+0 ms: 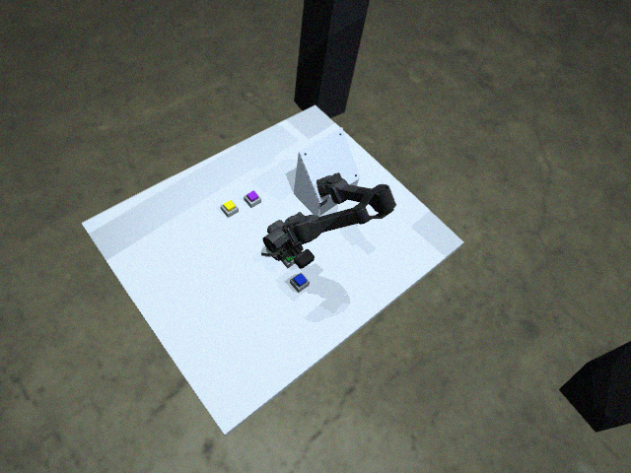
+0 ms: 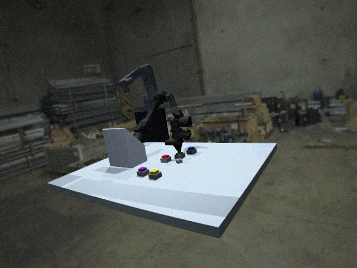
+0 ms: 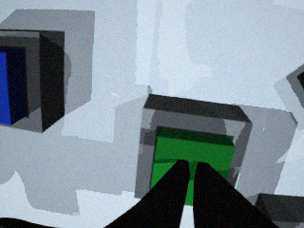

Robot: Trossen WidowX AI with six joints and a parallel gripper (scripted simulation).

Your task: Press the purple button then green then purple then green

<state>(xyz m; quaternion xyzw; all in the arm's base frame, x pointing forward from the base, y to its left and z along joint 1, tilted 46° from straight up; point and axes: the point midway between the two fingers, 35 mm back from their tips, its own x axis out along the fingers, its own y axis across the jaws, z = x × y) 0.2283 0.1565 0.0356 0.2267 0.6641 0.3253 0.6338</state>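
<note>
The purple button (image 1: 251, 195) (image 2: 142, 169) stands beside the yellow one, away from my arm, and is outside the wrist view. The green button (image 1: 289, 258) (image 2: 179, 156) (image 3: 190, 142) is directly under my fingers and partly hidden by them. My gripper (image 2: 179, 151) (image 3: 190, 170) is shut with nothing held, pointing down. Its fingertips are at the top of the green cap and appear to touch it. The cap looks low in its housing, but I cannot tell whether it is fully down.
The blue button (image 1: 300, 279) (image 2: 191, 148) (image 3: 4, 87) and red button (image 2: 165, 156) flank the green one. A small grey block (image 2: 179, 161) lies close to the green button. The yellow button (image 1: 229, 206) (image 2: 154, 171) neighbours purple. A grey slanted box (image 1: 328, 158) (image 2: 119, 147) stands near the arm's base.
</note>
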